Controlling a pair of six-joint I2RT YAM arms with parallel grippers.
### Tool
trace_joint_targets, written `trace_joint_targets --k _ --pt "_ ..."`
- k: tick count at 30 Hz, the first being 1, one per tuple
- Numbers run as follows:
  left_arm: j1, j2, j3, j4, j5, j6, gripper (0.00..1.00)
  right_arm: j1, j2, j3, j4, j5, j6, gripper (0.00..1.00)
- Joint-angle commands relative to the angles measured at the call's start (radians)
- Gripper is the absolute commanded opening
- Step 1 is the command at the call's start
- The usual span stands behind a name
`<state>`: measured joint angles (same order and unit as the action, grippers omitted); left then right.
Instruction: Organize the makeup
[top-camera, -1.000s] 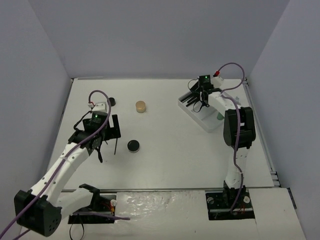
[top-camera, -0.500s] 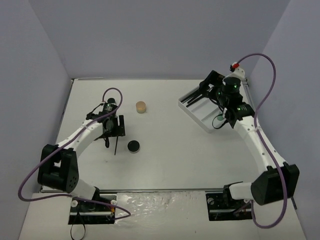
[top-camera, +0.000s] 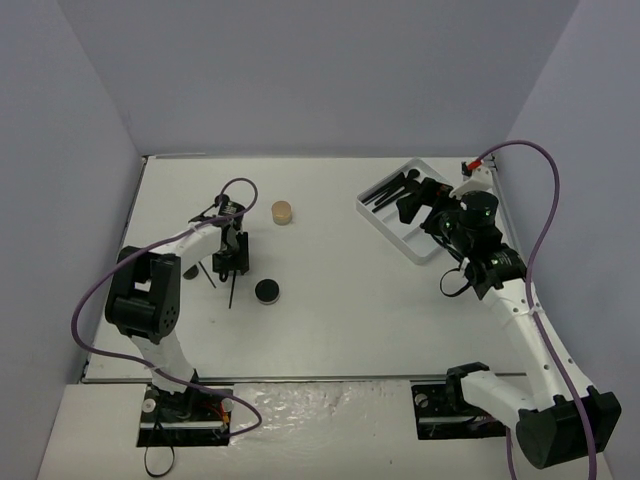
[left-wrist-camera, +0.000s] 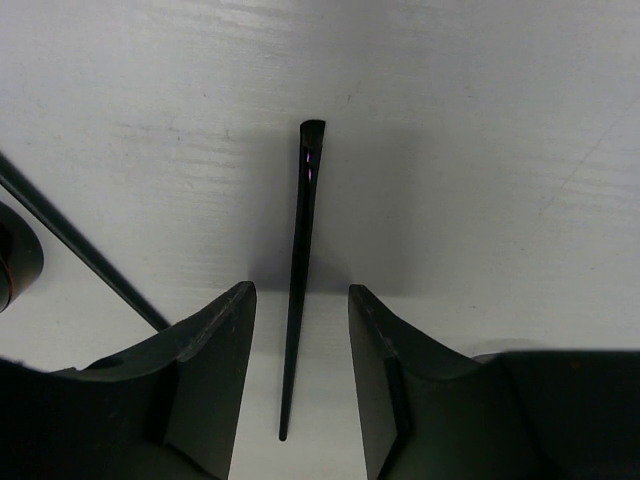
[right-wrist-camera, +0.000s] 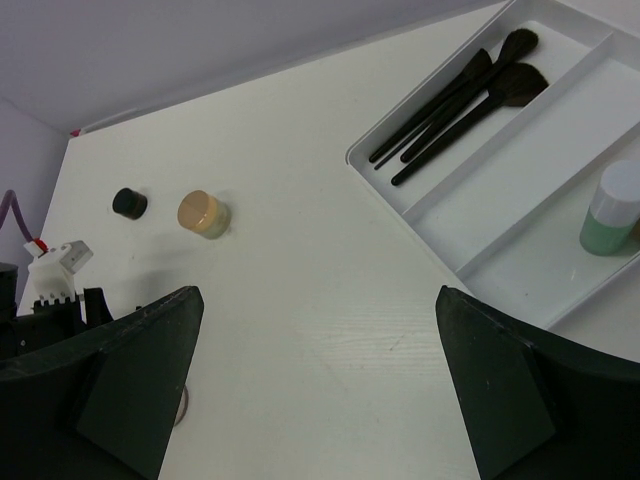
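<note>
The right gripper (right-wrist-camera: 318, 335) is spread wide, its two dark fingers (right-wrist-camera: 130, 380) filling the lower corners with bare white table (right-wrist-camera: 320, 260) between them. At upper right sits the white divided tray (right-wrist-camera: 400, 195), with three black brushes (right-wrist-camera: 455, 100) lying side by side in its far long compartment and a pale green bottle (right-wrist-camera: 610, 222) standing upright in the nearest one, at the frame's edge. Well apart from the tray, toward the left, a tan round jar (right-wrist-camera: 203, 214) stands near a small black pot (right-wrist-camera: 129, 203), the two not touching.
</note>
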<state>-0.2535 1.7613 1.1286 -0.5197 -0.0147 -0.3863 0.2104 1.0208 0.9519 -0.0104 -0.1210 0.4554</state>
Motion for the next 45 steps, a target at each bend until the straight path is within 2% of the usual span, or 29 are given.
trace_joint_targets --k 1,9,14,20,27,31,36,41,45 --pt "0.008 0.003 0.058 0.015 -0.008 0.028 0.37 -0.002 -0.014 -0.003 0.053 -0.037 -0.029 1.0" --pt "0.007 0.036 0.02 0.027 0.014 0.0 0.21 -0.002 0.007 0.002 0.053 -0.074 -0.062 1.0" --pt "0.008 0.041 0.014 0.047 0.046 -0.03 0.0 0.005 0.018 0.01 0.052 -0.123 -0.084 1.0" --pt "0.008 -0.037 0.03 0.056 0.097 -0.062 0.0 0.066 0.041 0.027 0.053 -0.161 -0.132 1.0" --pt "0.001 -0.229 0.086 0.15 0.286 -0.223 0.0 0.256 0.135 0.082 0.091 -0.216 -0.16 1.0" --pt "-0.025 -0.33 0.076 0.323 0.373 -0.377 0.0 0.345 0.201 0.115 0.141 -0.225 -0.15 0.94" --pt "-0.088 -0.389 0.044 0.511 0.409 -0.511 0.0 0.433 0.297 0.161 0.224 -0.272 -0.117 0.83" --pt "-0.157 -0.412 0.029 0.681 0.412 -0.572 0.0 0.488 0.366 0.182 0.275 -0.275 -0.092 0.74" --pt "-0.184 -0.419 0.02 0.754 0.429 -0.589 0.0 0.506 0.387 0.202 0.287 -0.263 -0.092 0.67"
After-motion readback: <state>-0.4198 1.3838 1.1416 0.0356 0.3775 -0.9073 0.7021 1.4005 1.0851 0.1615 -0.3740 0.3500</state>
